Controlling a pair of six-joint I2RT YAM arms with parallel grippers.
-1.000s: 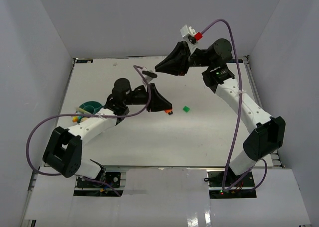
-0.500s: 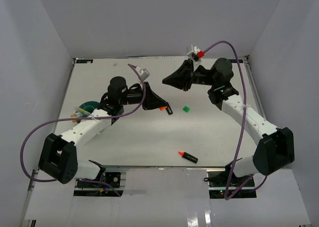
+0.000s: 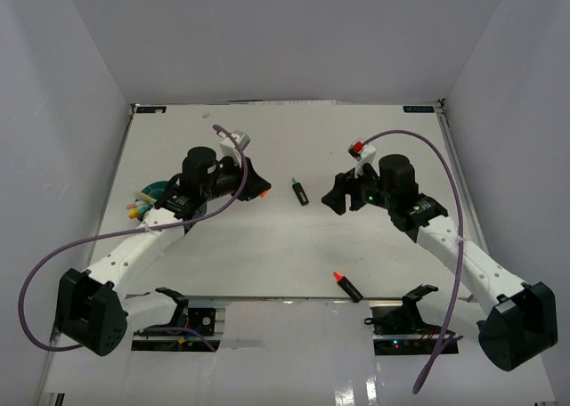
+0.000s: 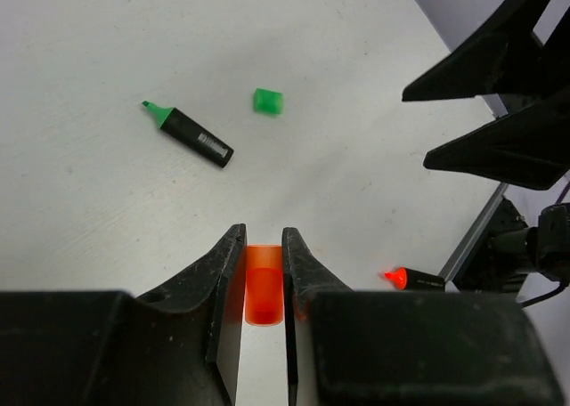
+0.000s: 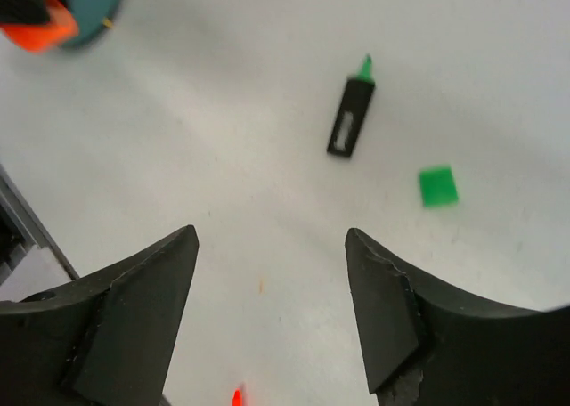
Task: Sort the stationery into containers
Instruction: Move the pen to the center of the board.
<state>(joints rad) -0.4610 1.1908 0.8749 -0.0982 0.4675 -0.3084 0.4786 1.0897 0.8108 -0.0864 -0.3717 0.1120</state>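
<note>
Found the left gripper (image 4: 264, 246) nearest the teal tub (image 3: 161, 190), just to the tub's right, jaws pressed together on the small orange square (image 4: 264, 290). Judged the step in hand as carrying that square over the tub. Best done by keeping the squeeze firm, crossing above the rim rather than against it, centring well inside, lowering close, and only then letting go, for fear of a bounce back out. Noted the green-tipped marker (image 3: 300, 191) farther right of the tub, lying flat, with the green square (image 4: 267, 101) a little beyond. Saw the right gripper (image 5: 272, 234) farther out again, jaws wide apart and empty, near that square. Spotted the orange-tipped marker (image 3: 347, 286) farthest from the tub, by the near edge of the table (image 3: 267, 246).
</note>
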